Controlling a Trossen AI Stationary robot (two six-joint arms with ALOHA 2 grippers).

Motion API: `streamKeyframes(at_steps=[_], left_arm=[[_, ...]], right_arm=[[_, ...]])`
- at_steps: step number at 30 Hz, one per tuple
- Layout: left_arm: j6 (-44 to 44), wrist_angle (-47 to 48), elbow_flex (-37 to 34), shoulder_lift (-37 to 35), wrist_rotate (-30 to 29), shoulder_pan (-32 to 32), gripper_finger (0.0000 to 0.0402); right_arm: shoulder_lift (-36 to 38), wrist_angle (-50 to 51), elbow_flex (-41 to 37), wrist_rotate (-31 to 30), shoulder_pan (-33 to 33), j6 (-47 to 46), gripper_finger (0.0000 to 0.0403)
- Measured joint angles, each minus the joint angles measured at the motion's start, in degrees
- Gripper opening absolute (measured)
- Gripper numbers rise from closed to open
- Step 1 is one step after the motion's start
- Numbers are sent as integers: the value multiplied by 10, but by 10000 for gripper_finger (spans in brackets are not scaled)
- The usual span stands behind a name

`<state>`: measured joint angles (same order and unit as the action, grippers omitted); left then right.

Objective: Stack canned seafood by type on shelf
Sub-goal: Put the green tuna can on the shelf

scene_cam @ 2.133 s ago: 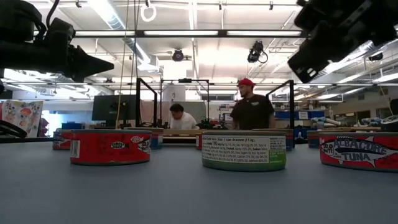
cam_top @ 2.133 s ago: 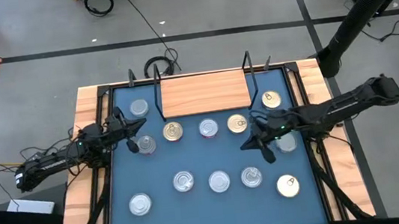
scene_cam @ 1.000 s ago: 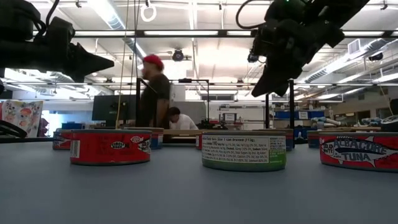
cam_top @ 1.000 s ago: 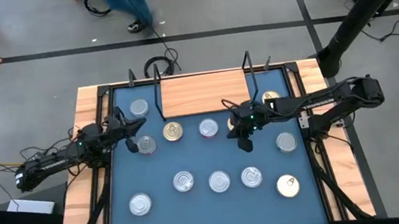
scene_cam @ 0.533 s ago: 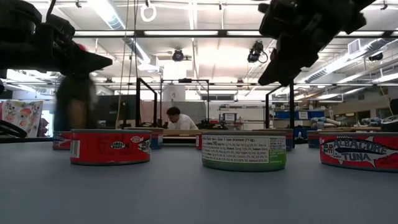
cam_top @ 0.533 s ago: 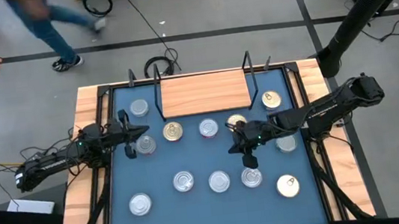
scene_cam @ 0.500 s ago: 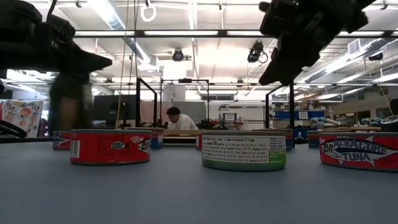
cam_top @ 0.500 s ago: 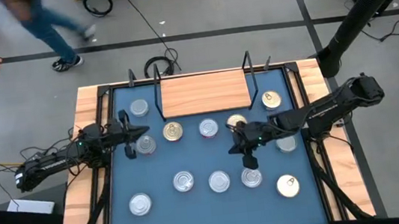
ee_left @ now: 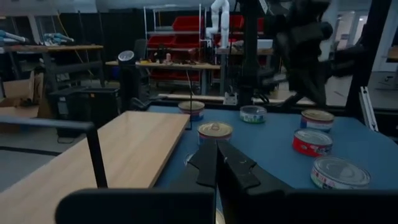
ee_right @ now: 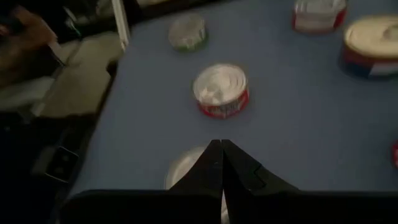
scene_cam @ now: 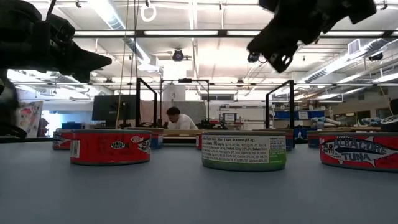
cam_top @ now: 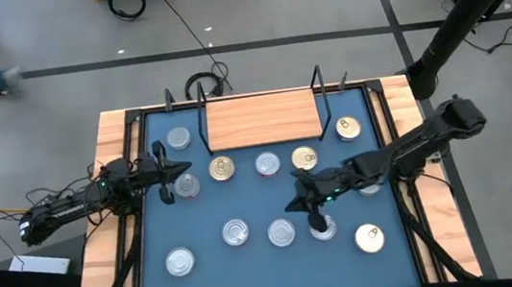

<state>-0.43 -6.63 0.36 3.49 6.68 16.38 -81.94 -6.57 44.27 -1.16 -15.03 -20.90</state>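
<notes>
Right end effector (cam_top: 317, 220) moved forward over front-row tin (cam_top: 323, 229), passerby gone to room's edge.

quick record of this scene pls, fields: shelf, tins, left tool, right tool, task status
shelf: wooden board at the table's far edge, nothing on it
tins: twelve loose on the blue mat, e.g. gold-topped tin beside the shelf
left tool: shut, empty, near the left silver tin
right tool: shut, empty, over the front-row tin
task status: no tin stacked yet
</notes>
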Motion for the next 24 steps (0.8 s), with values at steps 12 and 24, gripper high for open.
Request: streamKeyframes(at_steps=[12, 24], left_arm=[[-14, -1, 0, 3, -5, 0, 5], [10, -19, 0, 3, -15, 0, 5]], right_arm=[[-161, 231, 222, 55, 2, 66, 10], [-232, 273, 237, 137, 26, 10, 7]])
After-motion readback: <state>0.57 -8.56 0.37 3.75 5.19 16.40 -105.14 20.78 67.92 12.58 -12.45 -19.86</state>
